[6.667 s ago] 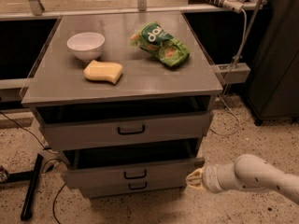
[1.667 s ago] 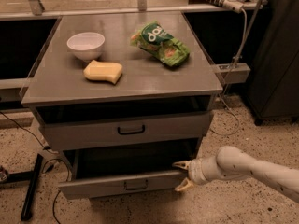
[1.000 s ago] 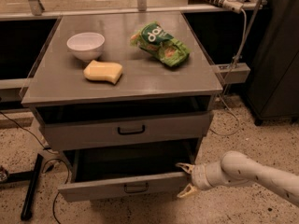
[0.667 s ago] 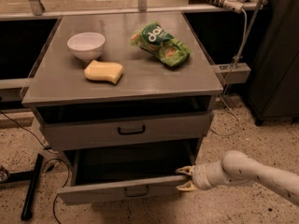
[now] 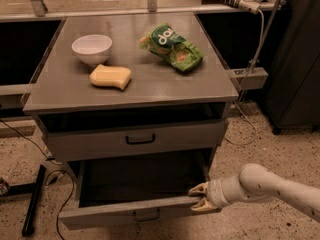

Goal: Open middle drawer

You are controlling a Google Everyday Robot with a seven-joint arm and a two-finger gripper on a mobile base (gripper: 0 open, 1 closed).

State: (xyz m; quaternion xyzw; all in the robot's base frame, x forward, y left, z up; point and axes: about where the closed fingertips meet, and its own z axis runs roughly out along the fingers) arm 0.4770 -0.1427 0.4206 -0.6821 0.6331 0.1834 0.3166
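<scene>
The middle drawer point(image 5: 100, 216) is pulled well out of the grey cabinet, and its dark inside point(image 5: 140, 176) looks empty. Its small black bar handle point(image 5: 146, 215) faces me at the bottom of the camera view. My gripper point(image 5: 200, 197) reaches in from the right on a white arm point(image 5: 260, 186). It sits at the right end of the drawer front, fingers apart, one finger point(image 5: 198, 188) above the front's top edge and one below. The top drawer point(image 5: 140, 139) is partly open. The lowest drawer is hidden under the middle one.
On the cabinet top point(image 5: 150, 86) lie a white bowl point(image 5: 92, 48), a yellow sponge point(image 5: 110, 77) and a green chip bag point(image 5: 171, 46). A black stand leg point(image 5: 34, 199) and cables lie on the floor at left. A dark cabinet point(image 5: 295, 59) stands at right.
The middle drawer has slid out toward me, from nearly shut to wide open. My gripper has moved with its right end, down and toward the camera.
</scene>
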